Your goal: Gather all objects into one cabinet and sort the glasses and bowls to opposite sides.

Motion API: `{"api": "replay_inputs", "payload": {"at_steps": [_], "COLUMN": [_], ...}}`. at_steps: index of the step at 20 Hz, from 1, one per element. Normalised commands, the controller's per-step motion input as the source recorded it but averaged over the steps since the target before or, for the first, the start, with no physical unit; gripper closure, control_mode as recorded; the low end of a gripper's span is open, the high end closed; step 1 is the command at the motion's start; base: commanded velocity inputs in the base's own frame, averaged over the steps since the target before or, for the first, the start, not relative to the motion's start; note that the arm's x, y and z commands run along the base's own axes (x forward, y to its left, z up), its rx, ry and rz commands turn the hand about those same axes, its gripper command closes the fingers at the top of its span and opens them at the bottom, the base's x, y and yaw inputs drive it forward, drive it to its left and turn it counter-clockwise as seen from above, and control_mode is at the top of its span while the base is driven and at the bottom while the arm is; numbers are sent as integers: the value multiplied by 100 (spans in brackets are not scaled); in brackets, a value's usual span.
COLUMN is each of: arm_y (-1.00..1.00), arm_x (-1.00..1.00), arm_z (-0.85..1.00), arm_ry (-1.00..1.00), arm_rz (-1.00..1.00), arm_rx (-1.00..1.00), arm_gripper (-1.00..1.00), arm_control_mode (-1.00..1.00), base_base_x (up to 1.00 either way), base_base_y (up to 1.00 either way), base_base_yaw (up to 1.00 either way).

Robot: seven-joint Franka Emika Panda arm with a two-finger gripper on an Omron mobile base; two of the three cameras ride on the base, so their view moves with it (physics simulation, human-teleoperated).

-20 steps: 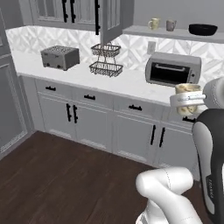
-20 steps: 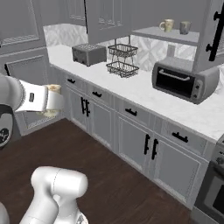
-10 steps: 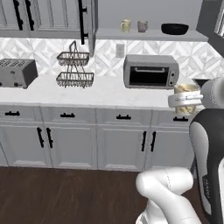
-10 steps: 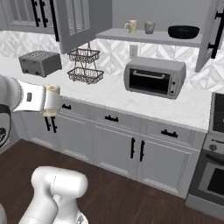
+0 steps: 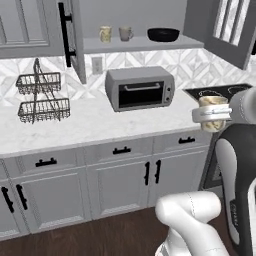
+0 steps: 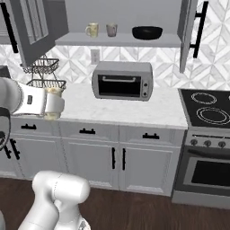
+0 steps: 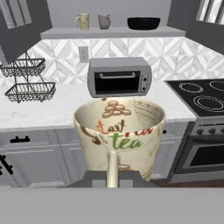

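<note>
A glossy cream printed cup (image 7: 120, 133), round and wide-mouthed, sits clamped in the gripper (image 7: 113, 181); ahead above the jaws, a black shallow bowl (image 7: 143, 22) rests on the matte grey shelf (image 7: 65, 32).

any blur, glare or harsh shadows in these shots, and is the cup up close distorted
Hand view: the held cup looms large and stretched by closeness, its "tea" print readable, while the toaster oven behind is slightly soft. Left base view: flat, even light, faint shadow under the cabinet shelf, no glare on the black bowl. Right base view: even light too, with coarse, pixelated edges on the stove.
</note>
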Motion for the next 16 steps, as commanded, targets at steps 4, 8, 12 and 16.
{"api": "replay_inputs", "payload": {"at_steps": [4, 8, 12, 16], "arm_y": [0, 0, 0, 0], "arm_x": [0, 0, 0, 0], "arm_z": [0, 0, 0, 0], "arm_ry": [0, 0, 0, 0], "arm_rz": [0, 0, 0, 0], "arm_rx": [0, 0, 0, 0], "arm_gripper": [100, 100, 100, 100], "arm_control_mode": [100, 100, 100, 100], "base_base_x": [38, 38, 48, 60], "base_base_y": [59, 22, -6, -15], "base_base_yaw": [-22, 2, 16, 17]}}
